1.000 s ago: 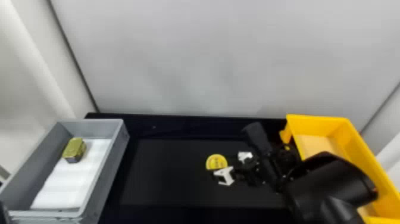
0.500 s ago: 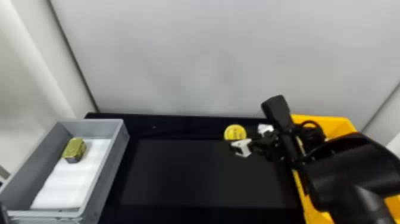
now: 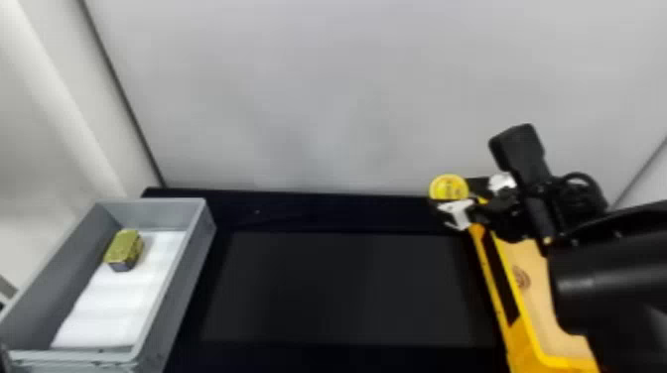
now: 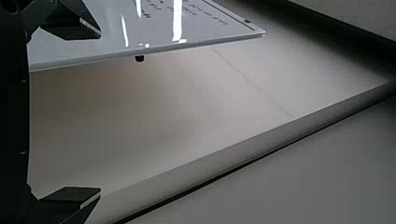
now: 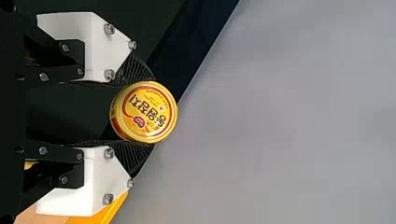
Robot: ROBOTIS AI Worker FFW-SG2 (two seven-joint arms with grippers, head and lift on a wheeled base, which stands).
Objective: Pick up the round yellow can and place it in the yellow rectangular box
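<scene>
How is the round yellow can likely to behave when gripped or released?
The round yellow can, apparently metal, seems stiff: its rim looks undented between the ribbed black fingers of the right gripper. Its curved side might let it turn there. Landing on that side, it could roll; flat on its end, it would probably sit steady.

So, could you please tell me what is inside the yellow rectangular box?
Inside the yellow rectangular box, a tan surface with a round reddish mark shows; the right arm covers much of the rest, so anything there is hidden.
</scene>
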